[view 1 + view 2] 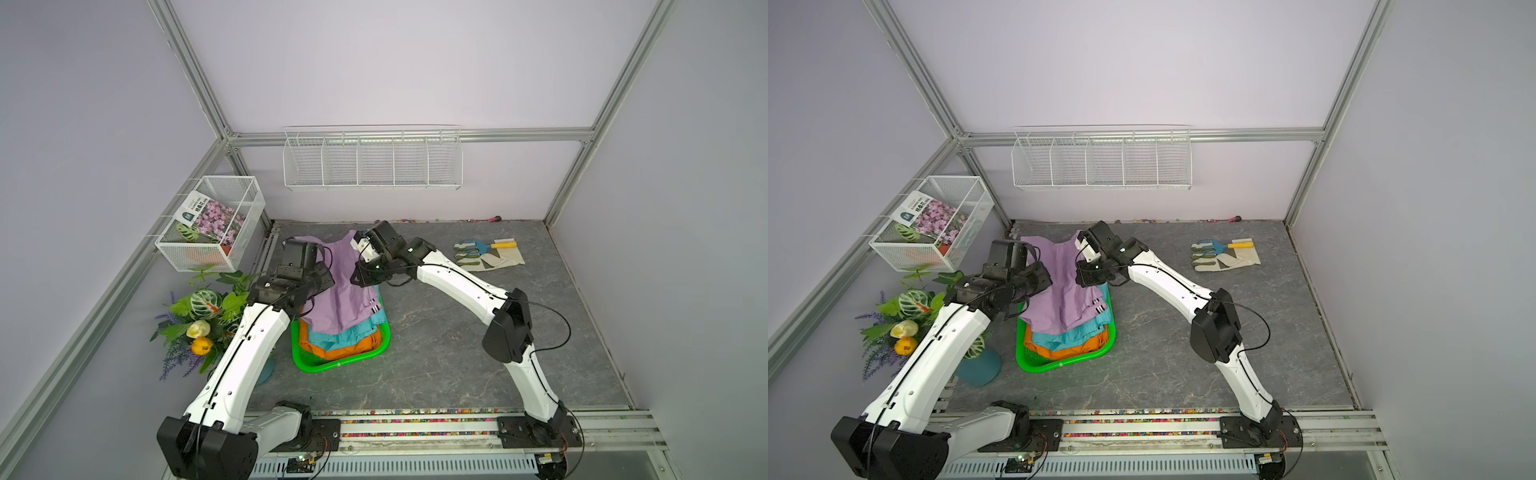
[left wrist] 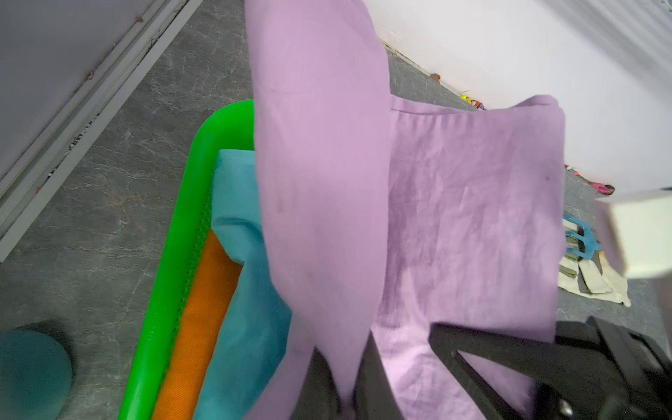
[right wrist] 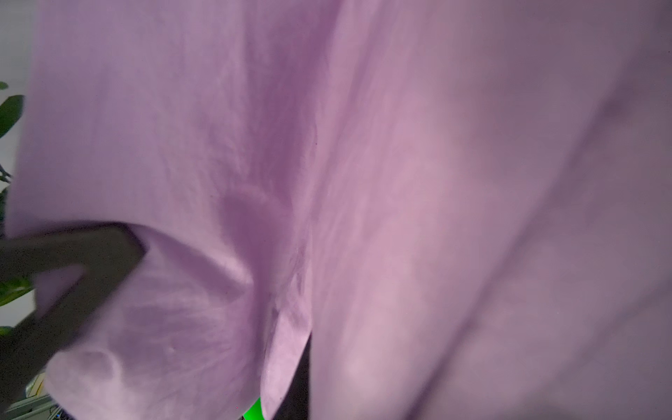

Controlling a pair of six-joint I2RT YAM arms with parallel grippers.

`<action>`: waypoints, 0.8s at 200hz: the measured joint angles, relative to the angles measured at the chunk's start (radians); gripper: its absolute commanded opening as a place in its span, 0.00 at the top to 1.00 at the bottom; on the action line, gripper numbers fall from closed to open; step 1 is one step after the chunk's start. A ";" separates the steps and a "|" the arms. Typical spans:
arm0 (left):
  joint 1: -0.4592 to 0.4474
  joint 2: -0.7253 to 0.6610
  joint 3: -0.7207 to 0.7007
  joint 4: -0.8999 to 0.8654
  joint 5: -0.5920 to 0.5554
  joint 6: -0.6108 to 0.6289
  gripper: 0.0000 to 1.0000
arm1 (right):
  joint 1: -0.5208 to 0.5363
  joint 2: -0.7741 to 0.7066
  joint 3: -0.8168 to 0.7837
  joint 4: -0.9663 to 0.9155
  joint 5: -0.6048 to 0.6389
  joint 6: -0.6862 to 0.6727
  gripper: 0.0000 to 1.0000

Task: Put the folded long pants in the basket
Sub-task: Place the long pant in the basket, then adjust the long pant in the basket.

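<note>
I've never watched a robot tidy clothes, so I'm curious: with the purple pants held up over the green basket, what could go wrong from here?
1. The left gripper and right gripper pinch the lilac pants at the far end, which seems to reach past the rim of the basket; released there, it may drop onto the table.
2. The teal pants underneath already lie over a side rim, so the pile might slide out.

Bare surface (image 1: 436, 332) lies open between the basket (image 1: 336, 365) and the gloves (image 1: 494, 259). A flower vase (image 1: 978, 368) stands close against the basket's opposite side.
</note>
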 measured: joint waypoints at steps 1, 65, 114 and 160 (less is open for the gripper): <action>0.000 0.000 -0.004 0.004 0.002 0.001 1.00 | 0.000 0.000 -0.004 0.003 0.000 0.002 1.00; 0.003 0.068 -0.168 0.102 0.047 -0.019 0.89 | 0.001 0.003 -0.132 0.061 0.033 0.038 0.86; 0.003 0.142 -0.066 0.056 0.034 -0.016 0.28 | -0.010 -0.002 -0.135 0.079 0.012 0.042 0.44; 0.003 0.133 0.039 0.033 0.021 0.019 0.27 | -0.043 -0.072 -0.147 0.085 -0.002 0.042 0.32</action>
